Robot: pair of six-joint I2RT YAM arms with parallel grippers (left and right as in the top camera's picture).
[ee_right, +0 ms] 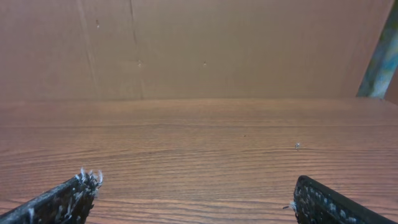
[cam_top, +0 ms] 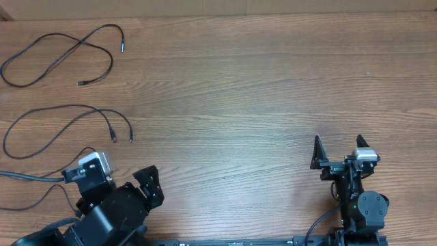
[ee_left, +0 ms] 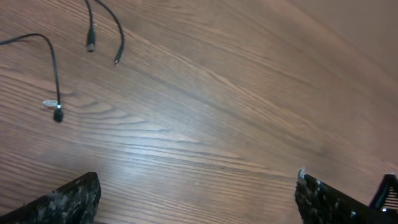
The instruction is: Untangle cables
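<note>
Three thin black cables lie apart on the left of the wooden table. One cable loops at the far left corner. A second cable curves below it, and its two plug ends show in the left wrist view. A third cable runs beside the left arm, and its plug end with a small white tag lies on the wood. My left gripper is open and empty, right of the cables. My right gripper is open and empty at the near right.
A thicker black arm wire runs in from the left edge to the left arm. A brown board wall stands behind the table's far edge. Both arm bases sit at the table's near edge.
</note>
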